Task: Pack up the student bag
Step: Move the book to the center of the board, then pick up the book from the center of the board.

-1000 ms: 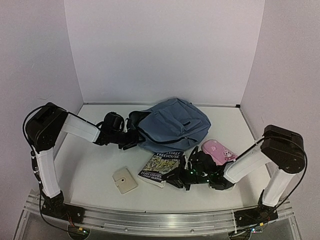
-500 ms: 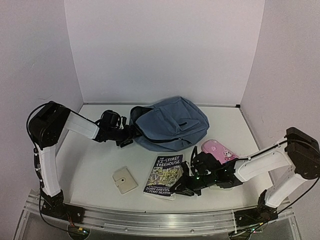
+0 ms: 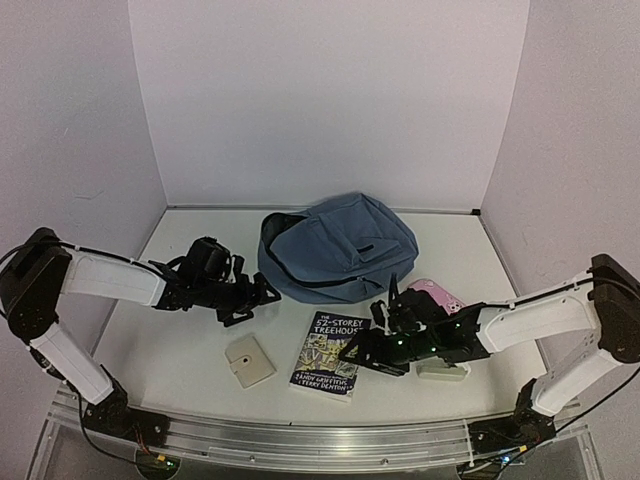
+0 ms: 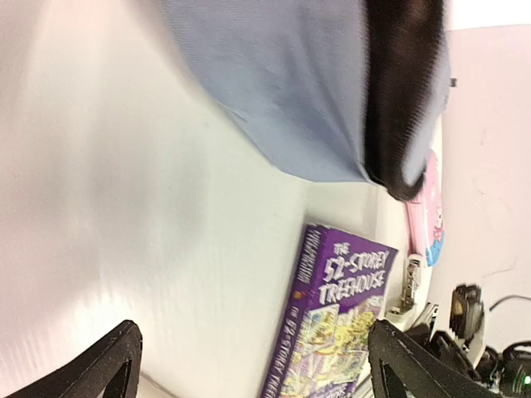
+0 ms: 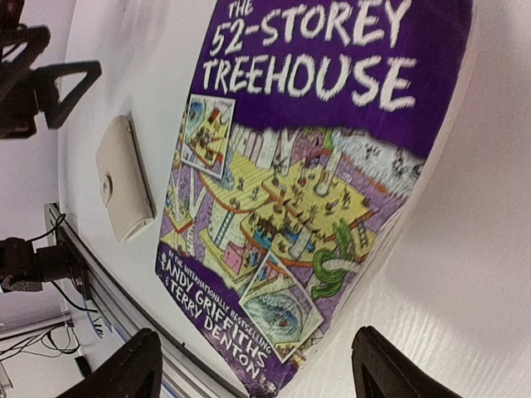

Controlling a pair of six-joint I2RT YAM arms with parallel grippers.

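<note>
Right gripper point(image 3: 358, 352) hovering over book point(image 3: 330, 352), fingers spread wide — book just released. Left gripper point(image 3: 250, 303) gaping too, waiting beside student bag. Student bag point(image 3: 335, 245) lying just behind book — next needing clean pinch on book's edge.

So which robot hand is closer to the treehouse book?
Right. The right gripper is open at the right edge of the 52-Storey Treehouse book; the left gripper is farther off, up-left of it, beside the blue backpack.
</note>
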